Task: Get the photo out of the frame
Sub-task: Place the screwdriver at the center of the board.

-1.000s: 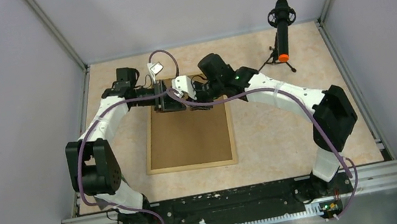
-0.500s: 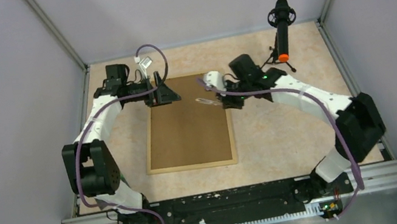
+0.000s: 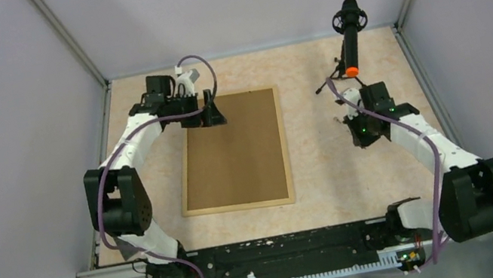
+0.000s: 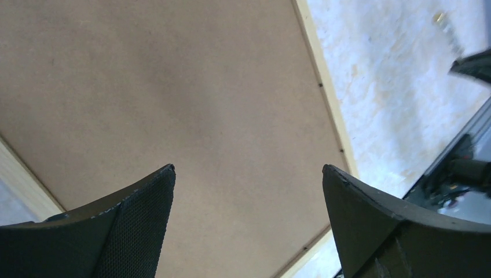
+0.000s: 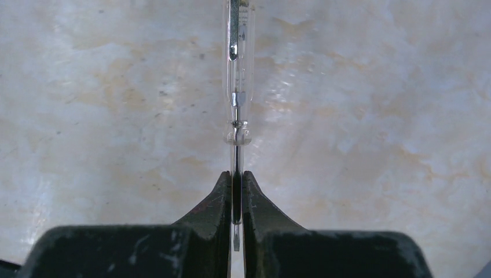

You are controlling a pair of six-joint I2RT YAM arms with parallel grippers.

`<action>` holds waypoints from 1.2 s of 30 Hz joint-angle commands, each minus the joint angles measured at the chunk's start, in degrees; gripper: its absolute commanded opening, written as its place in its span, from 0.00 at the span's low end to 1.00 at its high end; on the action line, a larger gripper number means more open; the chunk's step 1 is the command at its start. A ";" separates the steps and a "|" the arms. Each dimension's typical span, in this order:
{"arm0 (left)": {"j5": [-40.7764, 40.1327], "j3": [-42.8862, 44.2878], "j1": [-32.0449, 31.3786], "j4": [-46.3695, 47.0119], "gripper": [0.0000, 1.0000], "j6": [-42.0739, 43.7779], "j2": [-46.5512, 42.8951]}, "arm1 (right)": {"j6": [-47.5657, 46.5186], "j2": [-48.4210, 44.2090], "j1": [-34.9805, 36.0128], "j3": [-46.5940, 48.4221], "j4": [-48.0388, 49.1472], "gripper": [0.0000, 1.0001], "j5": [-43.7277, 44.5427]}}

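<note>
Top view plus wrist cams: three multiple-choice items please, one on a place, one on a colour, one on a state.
1. The left pincer hovers over which part of the large thin light-wood rectangular picture frame? A far-left corner; B near-right corner; C near-left corner.
2. The frame's upward face is: A brown; B white; C green.
3. The right pincer is: A wide open; B shut on the slim clear-handled metal screwdriver; C shut on nothing.
Answers: 1 A, the top view shows it at that corner. 2 A, the fibreboard back faces up. 3 B, the right wrist view shows it clamping the shaft.
</note>
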 commanded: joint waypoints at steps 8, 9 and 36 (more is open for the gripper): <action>7.89 -1.44 -3.41 -3.35 0.99 25.26 -0.11 | 5.23 8.57 -13.23 -1.07 8.65 0.00 8.95; 9.11 -1.69 -4.04 -5.54 0.99 28.02 -0.09 | 5.46 10.12 -13.79 -0.63 9.12 0.00 8.78; -7.61 -30.14 -29.00 -10.84 0.76 65.92 -15.65 | 1.88 2.99 -13.01 -2.99 8.59 0.64 -0.01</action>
